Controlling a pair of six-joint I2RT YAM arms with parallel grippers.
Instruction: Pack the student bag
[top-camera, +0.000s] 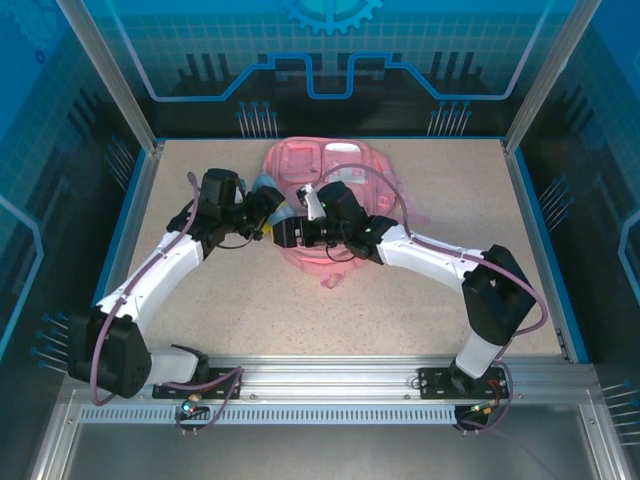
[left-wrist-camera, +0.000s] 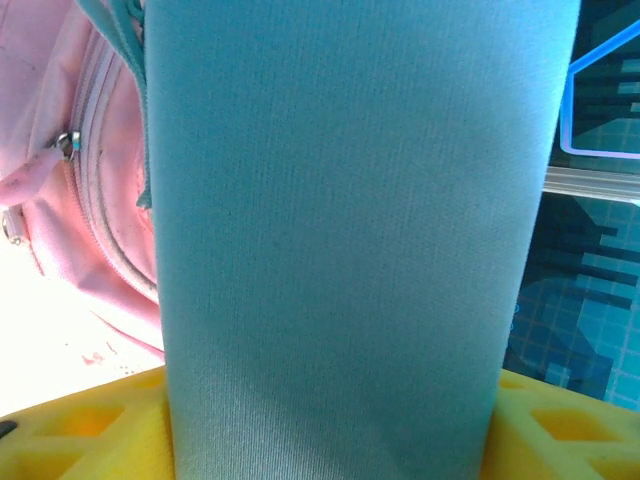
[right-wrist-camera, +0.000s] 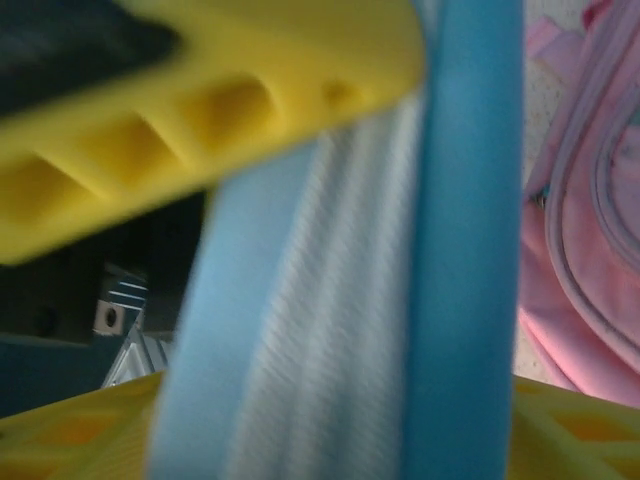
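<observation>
My left gripper (top-camera: 262, 208) stands around a light-blue pencil case (left-wrist-camera: 350, 240); in its wrist view the case's woven fabric stands upright between the yellow fingers (left-wrist-camera: 70, 425), which show at the bottom on either side of it, so the jaws sit at a middling width with the case filling the gap. My right gripper (top-camera: 283, 228) meets the same case from the other side; in its wrist view the case runs up between its own yellow fingers at the bottom of the picture, blurred and very close; I cannot tell whether those jaws are pressing on it or only standing around it. A ribbed yellow finger (right-wrist-camera: 200, 110) crosses the upper left of that view and touches the case's edge; I cannot tell whose it is.

From above, both arms reach in from the near edge and meet over the middle of the tabletop (top-camera: 420, 310), toward its far edge; the case hangs between the two grippers, just above the left side of the student bag (top-camera: 345, 165). The bag lies flat at the centre of the far edge, pink, front pockets facing up; a strap (top-camera: 332, 276) trails toward the near edge; a zipper pull (left-wrist-camera: 66, 143) shows beside the case in the left wrist view.
</observation>
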